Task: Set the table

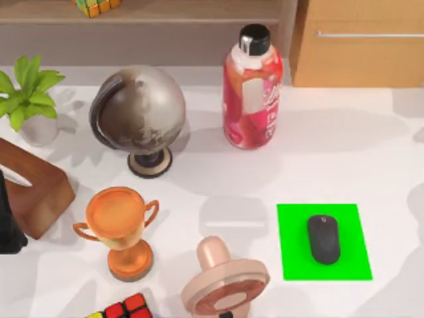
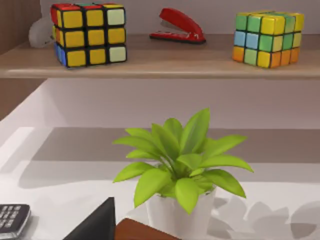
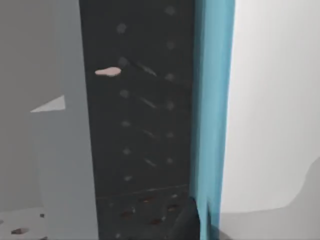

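The white bench point(image 1: 344, 152) spans the top view, carrying everything. A green mat point(image 1: 295, 258) lies front right with a black mouse point(image 1: 323, 238) on it. A red bottle point(image 1: 252, 93) with a black cap stands upright at the back, near the middle, and a globe point(image 1: 139, 116) stands to its left. A plant point(image 1: 26, 93) in a white pot sits at the far left. In front of it lies a brown block point(image 1: 36, 192). An orange trophy point(image 1: 122, 228) stands in front of the globe, with a pink fan point(image 1: 222, 281) to its right and a cube point(image 1: 122, 308) at the front edge. A wooden cabinet point(image 1: 361, 43) stands back right.

The left arm point(image 1: 8, 222) is at the left edge, beside the block. Its hand point(image 2: 95, 222) shows as a dark wedge near the plant; open or closed, I cannot tell. Behind the plant, a shelf point(image 2: 160, 65) holds two more cubes and a red stapler point(image 2: 177, 26).

The right hand point(image 3: 187, 222) faces a dark panel point(image 3: 140, 125); its state I cannot tell.
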`<move>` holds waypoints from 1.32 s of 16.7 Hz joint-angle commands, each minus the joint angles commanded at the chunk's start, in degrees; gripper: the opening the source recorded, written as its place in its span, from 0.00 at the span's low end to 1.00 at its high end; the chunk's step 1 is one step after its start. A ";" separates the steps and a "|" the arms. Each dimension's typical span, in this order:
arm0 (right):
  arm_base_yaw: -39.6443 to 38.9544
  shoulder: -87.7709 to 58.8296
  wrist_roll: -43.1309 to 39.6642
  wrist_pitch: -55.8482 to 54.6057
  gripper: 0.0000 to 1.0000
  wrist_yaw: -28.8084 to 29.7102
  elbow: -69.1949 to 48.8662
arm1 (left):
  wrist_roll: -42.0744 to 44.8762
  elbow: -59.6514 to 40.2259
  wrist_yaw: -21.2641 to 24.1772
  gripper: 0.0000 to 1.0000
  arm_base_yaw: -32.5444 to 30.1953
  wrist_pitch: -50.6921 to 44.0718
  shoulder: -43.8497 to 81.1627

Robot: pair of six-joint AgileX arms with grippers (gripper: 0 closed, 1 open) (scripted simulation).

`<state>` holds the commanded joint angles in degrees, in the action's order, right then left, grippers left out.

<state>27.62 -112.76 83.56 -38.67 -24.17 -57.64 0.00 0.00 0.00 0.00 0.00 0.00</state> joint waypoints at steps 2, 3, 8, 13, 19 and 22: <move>0.00 0.00 0.00 0.00 0.83 0.00 0.00 | 0.00 0.00 0.00 1.00 0.00 0.00 0.00; 0.00 0.00 0.00 0.00 0.90 0.00 0.00 | 0.00 0.00 0.00 1.00 0.00 0.00 0.00; 0.00 0.00 0.00 0.00 1.00 0.00 0.00 | 0.00 0.00 0.00 1.00 0.00 0.00 0.00; 0.12 0.04 0.00 0.00 1.00 0.00 0.05 | 0.00 0.00 0.00 1.00 0.00 0.00 0.00; 1.87 4.42 -0.79 -1.14 1.00 -1.35 4.91 | 0.00 0.00 0.00 1.00 0.00 0.00 0.00; 3.21 7.20 -0.99 -2.40 1.00 -2.81 8.72 | 0.00 0.00 0.00 1.00 0.00 0.00 0.00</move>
<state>30.83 -105.55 82.57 -41.07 -26.98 -48.93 0.00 0.00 0.00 0.00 0.00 0.00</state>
